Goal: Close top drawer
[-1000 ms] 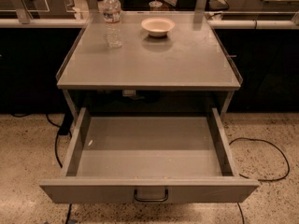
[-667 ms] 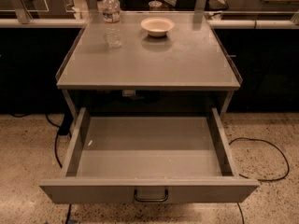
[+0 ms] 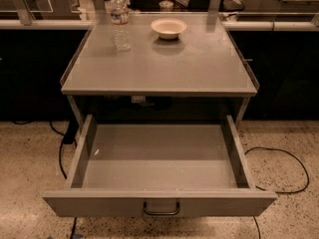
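Observation:
The top drawer [image 3: 159, 203] is a wide, shallow grey metal drawer pulled fully out from under the grey table top [image 3: 159, 66]. Its flat front panel faces me at the bottom of the camera view, with a small dark loop handle [image 3: 161, 209] at its centre. The inside of the drawer is empty. My gripper and arm are not in the view.
A clear water bottle [image 3: 120, 21] and a white bowl [image 3: 169, 28] stand at the back of the table top. Black cables [image 3: 279, 153] lie on the speckled floor at both sides. A counter with metal rails runs behind the table.

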